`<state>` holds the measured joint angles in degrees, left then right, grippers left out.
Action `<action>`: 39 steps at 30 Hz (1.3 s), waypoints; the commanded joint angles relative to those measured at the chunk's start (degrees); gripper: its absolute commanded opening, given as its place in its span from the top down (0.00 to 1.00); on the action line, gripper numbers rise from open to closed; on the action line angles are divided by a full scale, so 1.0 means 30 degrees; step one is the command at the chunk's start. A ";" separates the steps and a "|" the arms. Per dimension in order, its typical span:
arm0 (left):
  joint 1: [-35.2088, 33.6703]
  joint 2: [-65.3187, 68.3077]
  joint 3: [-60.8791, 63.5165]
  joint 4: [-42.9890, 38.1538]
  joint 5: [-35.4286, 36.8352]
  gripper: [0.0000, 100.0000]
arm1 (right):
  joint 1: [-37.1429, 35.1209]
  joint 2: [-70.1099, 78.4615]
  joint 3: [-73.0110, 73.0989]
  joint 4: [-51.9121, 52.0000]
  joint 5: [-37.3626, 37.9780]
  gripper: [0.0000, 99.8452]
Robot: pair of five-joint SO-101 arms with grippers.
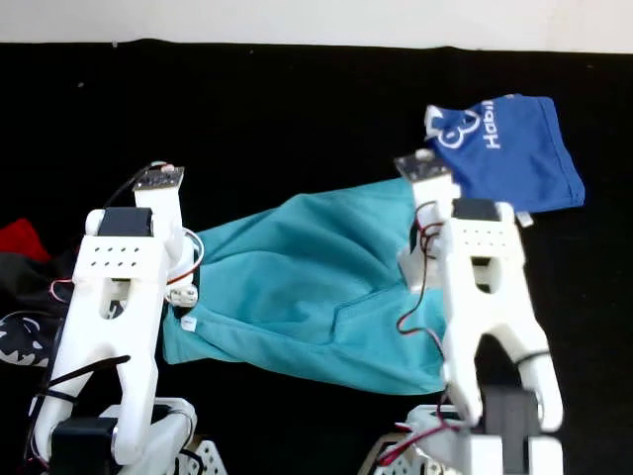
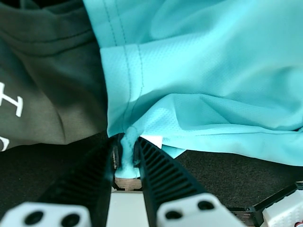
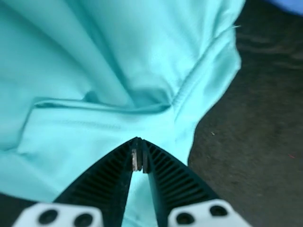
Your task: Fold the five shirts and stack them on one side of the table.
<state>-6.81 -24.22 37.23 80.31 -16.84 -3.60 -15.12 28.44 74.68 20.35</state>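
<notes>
- A teal mesh-knit shirt (image 1: 307,287) lies stretched across the middle of the black cloth-covered desk (image 1: 297,99). The left robot arm holds it at one end and the right arm is over the other, seemingly to pull it flat before a fold.
- The left end effector (image 2: 127,142) is clenched on a bunched corner of the teal fabric beside a stitched hem, and the cloth puckers into its ribbed jaws.
- The right end effector (image 3: 138,158) is closed to a point over the shirt's other end, near a seam. Folds run toward its tips, but they are empty, above the cloth.
- The left arm (image 1: 114,287) leans forward over the end of the shirt nearer the unfolded pile, its wrist tipped down to the desk. The right arm (image 1: 480,267) mirrors it at the opposite end, reaching low toward the shirt's upper edge.
- A royal-blue folded shirt (image 1: 514,148) lies just beyond the right arm, touching or nearly touching the teal one, and is likely the start of the stack.
- A dark grey shirt with white print (image 2: 42,85) lies against the teal hem on the left arm's side, with a red garment (image 1: 18,237) just behind it. Both are apparently waiting their turn.
</notes>
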 commanded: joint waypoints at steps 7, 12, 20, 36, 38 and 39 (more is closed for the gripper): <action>0.0308 -0.0308 -0.0220 -0.0234 -0.0147 0.99 | -0.0484 -0.3414 0.1773 -0.0132 0.0117 0.95; 0.0308 -0.0308 -0.0220 -0.0234 -0.0147 0.99 | -0.0601 -0.0542 0.3179 -0.3209 0.0176 0.75; 0.0220 -0.0308 -0.0220 -0.0205 -0.0147 0.99 | -0.0601 0.3326 0.1216 -0.3443 0.0176 0.78; 0.0278 -0.0308 -0.0220 -0.0234 -0.0147 0.99 | -0.0513 -0.3092 0.1304 -0.1333 0.0059 0.99; 0.0278 -0.0308 -0.0249 -0.0234 -0.0147 0.99 | -0.0513 -0.4176 0.1187 -0.0249 0.0059 0.99; 0.0278 -0.0308 -0.0366 -0.0234 -0.0117 0.99 | -0.0513 -0.4967 0.1158 0.0073 0.0059 0.99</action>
<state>-6.81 -24.22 37.23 80.31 -16.84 -5.01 -23.91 34.24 71.78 20.35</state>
